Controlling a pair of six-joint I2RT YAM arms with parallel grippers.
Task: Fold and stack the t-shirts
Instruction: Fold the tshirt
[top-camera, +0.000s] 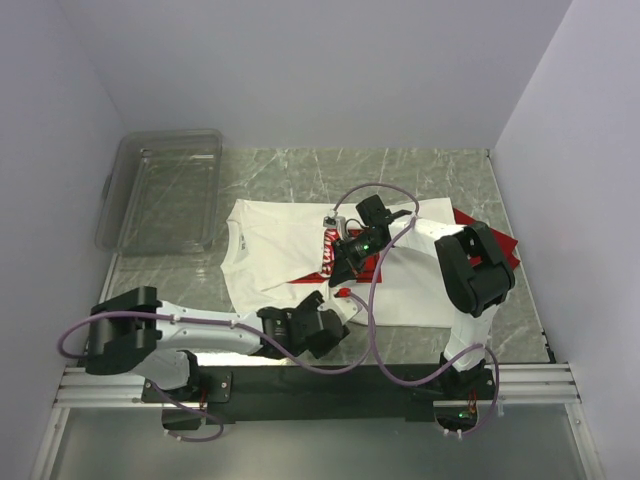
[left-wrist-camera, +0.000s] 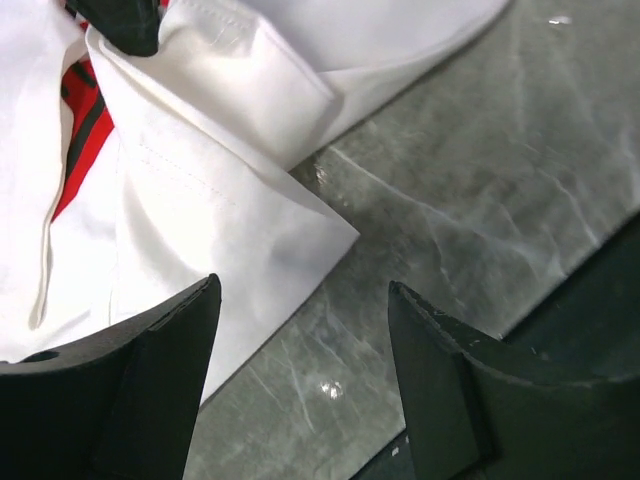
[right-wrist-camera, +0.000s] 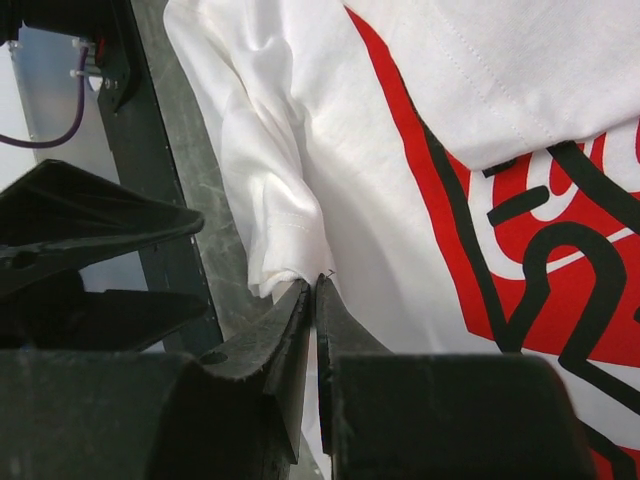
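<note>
Overhead, the large white cloth t-shirt with a red square chest print (top-camera: 280, 235) lies spread on the grey marbled tabletop (top-camera: 420, 170), overlapping a plain red t-shirt (top-camera: 500, 240) at right. From the left wrist, the left hand (left-wrist-camera: 302, 290) hangs spread above a white corner. From the right wrist, the right hand (right-wrist-camera: 315, 285) is pressed together, pinching a bunched white fold.

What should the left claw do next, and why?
Probably ease the left gripper forward and close on the corner of the white shirt: its jaws stand open with that corner just ahead, while the right gripper is shut on a fold of the same shirt.
</note>
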